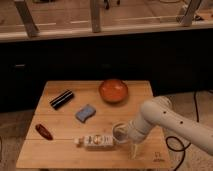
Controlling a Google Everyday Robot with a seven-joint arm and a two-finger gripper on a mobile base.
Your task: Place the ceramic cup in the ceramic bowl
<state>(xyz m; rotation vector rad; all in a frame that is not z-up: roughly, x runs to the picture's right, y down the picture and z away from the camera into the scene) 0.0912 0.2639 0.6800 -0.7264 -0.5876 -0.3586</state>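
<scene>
1. Ceramic cup (120,132): I am seeing it sitting near the table's (65,152) front edge, at the gripper.
2. Gripper (127,137): hanging at the cup's 4 o'clock.
3. White box (95,141): lying just beside the cup at 8 o'clock.
4. Ceramic bowl (113,90): resting well apart at 12 o'clock.
5. Blue sponge (86,113): lying at 10 o'clock.

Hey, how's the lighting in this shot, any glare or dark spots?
Camera view: warm, dim light; the table is evenly lit, the cabinet front behind it is nearly black. A soft sheen shows inside the bowl. The gripper by the cup looks blurred.
</scene>
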